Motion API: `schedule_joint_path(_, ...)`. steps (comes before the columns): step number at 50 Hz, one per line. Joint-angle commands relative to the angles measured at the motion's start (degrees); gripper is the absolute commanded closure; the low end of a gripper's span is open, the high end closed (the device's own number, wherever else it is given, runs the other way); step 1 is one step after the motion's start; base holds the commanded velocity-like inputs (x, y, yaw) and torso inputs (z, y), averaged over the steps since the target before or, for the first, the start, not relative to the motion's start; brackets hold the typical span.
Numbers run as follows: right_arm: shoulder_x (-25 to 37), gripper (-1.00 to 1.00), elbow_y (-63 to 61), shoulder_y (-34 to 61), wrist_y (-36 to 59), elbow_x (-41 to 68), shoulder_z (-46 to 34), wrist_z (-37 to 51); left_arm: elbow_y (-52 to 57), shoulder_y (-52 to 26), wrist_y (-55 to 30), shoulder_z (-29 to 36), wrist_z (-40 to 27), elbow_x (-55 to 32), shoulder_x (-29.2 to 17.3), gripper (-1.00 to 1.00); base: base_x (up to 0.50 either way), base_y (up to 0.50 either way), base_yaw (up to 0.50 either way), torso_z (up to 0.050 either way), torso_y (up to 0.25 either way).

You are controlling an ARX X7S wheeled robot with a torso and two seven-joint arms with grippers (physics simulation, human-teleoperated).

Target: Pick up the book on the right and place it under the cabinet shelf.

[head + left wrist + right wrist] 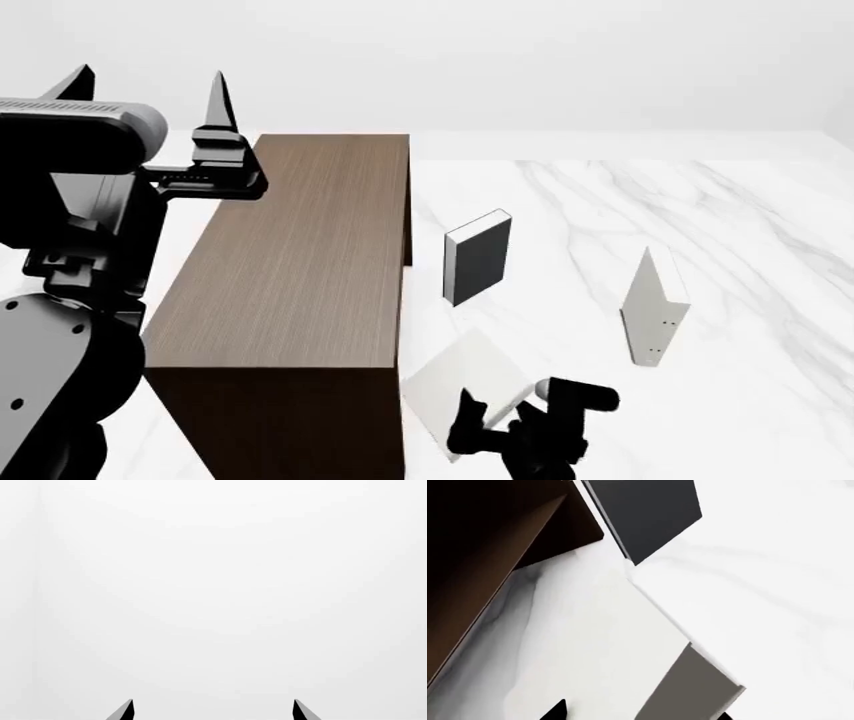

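Observation:
The book (467, 380), thin and pale, hangs tilted just right of the cabinet shelf (294, 260), near its front corner. My right gripper (527, 420) is at the book's lower edge. In the right wrist view, the book (600, 645) shows its white cover and grey page edge between the fingertips of my right gripper (640, 712), which stand wide apart. The dark brown cabinet shelf (480, 555) lies just beyond the book, with shadowed space beneath it. My left gripper (150, 85) is raised high above the cabinet shelf, open and empty, and my left gripper (213, 707) faces only blank white.
A thick black-covered book (478, 258) stands upright right of the cabinet shelf; the black-covered book (647, 515) is beyond the pale one. Another pale book (654, 310) with small dark dots stands farther right on the white marble surface (747, 230).

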Motion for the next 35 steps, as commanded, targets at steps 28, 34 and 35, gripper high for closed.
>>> schedule_joint_path(28, 10.2, -1.0, -22.5, -3.1, 9.0, -8.9, -7.9, 10.9, 0.3, 1.3, 1.0, -0.8, -0.5, -0.8, -0.6, -1.0, 0.0, 0.0, 0.0, 0.0, 0.0)
schedule_joint_path(34, 11.3, -1.0, -25.5, -2.7, 10.9, -8.6, -8.0, 11.6, 0.2, 1.3, 1.2, -0.6, -0.6, -0.7, -0.6, -1.0, 0.0, 0.0, 0.0, 0.0, 0.0)
schedule_joint_path(35, 11.5, -1.0, -25.8, -2.6, 11.1, -8.6, -8.1, 11.7, 0.2, 1.4, 1.2, -0.5, -0.6, -0.7, -0.6, -1.0, 0.0, 0.0, 0.0, 0.0, 0.0)
